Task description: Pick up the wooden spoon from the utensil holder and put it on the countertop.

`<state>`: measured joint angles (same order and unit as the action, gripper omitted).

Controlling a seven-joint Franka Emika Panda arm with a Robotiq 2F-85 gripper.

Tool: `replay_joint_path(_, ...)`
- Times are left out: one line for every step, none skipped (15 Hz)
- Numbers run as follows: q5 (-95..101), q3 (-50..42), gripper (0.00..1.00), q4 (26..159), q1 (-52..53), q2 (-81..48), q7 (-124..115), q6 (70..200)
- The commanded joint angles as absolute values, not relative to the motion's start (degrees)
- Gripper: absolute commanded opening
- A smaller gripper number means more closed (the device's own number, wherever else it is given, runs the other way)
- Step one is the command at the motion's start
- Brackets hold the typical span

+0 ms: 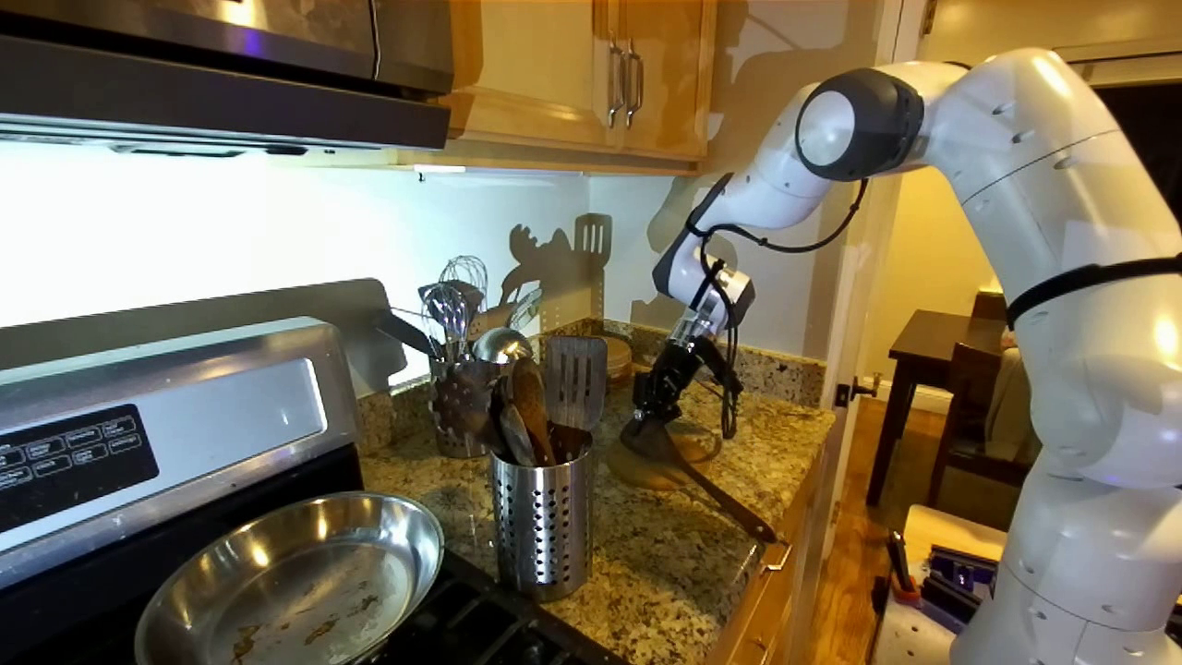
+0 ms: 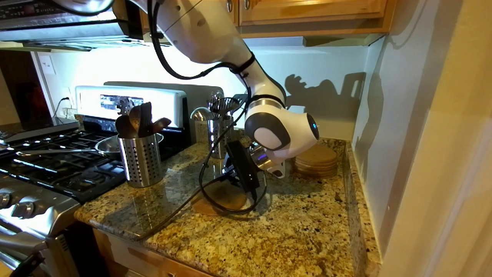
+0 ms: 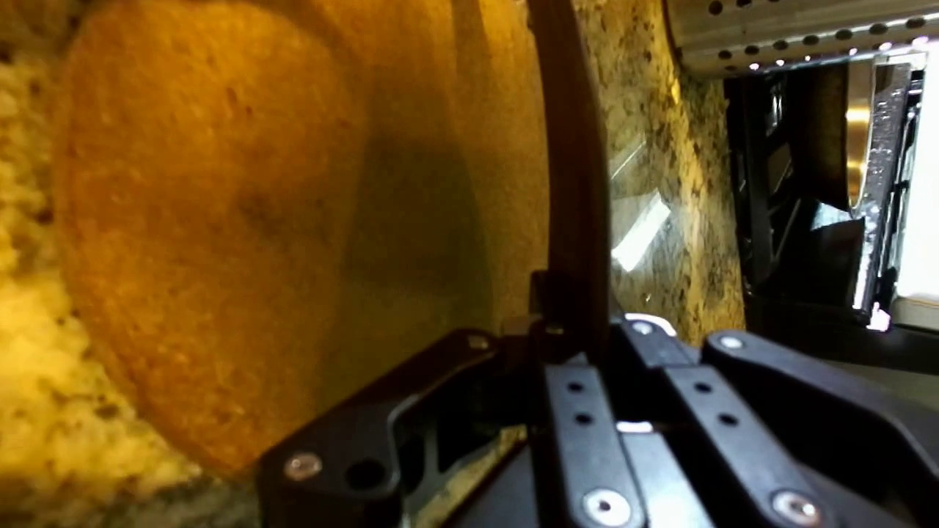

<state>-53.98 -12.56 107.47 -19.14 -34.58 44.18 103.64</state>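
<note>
The wooden spoon [image 1: 706, 485] is in the jaws of my gripper [image 1: 649, 416], which grip it near its wide head. Its long handle slants down towards the front edge of the countertop [image 1: 665, 573]; whether it touches there I cannot tell. The spoon shows in an exterior view [image 2: 173, 215] and as a dark strip running up from the jaws in the wrist view [image 3: 576, 161]. The gripper [image 2: 229, 172] is low over the countertop [image 2: 276, 238]. The perforated utensil holder [image 1: 545, 536] stands upright apart from the gripper, with several utensils in it; it also shows here [image 2: 140, 163].
A round cork mat [image 1: 637, 469] lies under the gripper and fills much of the wrist view [image 3: 220, 183]. A second metal container [image 1: 457, 406] with metal utensils stands behind. A stack of round mats [image 2: 317, 163] is in the corner. A steel pan [image 1: 305, 563] sits on the stove.
</note>
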Motion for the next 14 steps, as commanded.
replay_joint_path(-54.7, -11.0, 0.05, 104.9, -19.7, -34.7, 42.2, 106.7)
replay_joint_path(-54.4, -10.9, 0.05, 104.3, -19.6, -35.1, 41.8, 107.7)
replay_joint_path(-54.3, -10.8, 0.05, 103.8, -19.5, -35.4, 41.1, 108.7)
replay_joint_path(-54.2, -10.7, 0.06, 103.4, -19.5, -35.6, 40.2, 109.6)
replay_joint_path(-53.9, -10.7, 0.33, 103.3, -19.3, -35.7, 39.2, 110.9)
replay_joint_path(-53.6, -10.7, 0.34, 103.2, -19.2, -35.9, 38.6, 112.1)
replay_joint_path(-53.0, -10.9, 0.40, 103.5, -18.9, -35.9, 38.0, 114.1)
replay_joint_path(-52.4, -10.9, 0.45, 104.2, -18.6, -35.7, 37.7, 116.3)
replay_joint_path(-51.8, -11.0, 0.52, 104.8, -18.4, -35.4, 37.5, 118.2)
replay_joint_path(-51.4, -11.0, 0.58, 105.3, -18.3, -35.0, 37.3, 120.0)
replay_joint_path(-51.0, -10.9, 0.66, 105.9, -18.3, -34.6, 37.2, 121.7)
replay_joint_path(-50.5, -11.0, 0.71, 106.7, -18.1, -34.1, 37.0, 123.7)
replay_joint_path(-49.6, -11.0, 0.77, 107.7, -17.8, -33.4, 36.9, 125.9)
replay_joint_path(-48.9, -11.0, 0.84, 108.4, -17.6, -32.8, 36.8, 127.9)
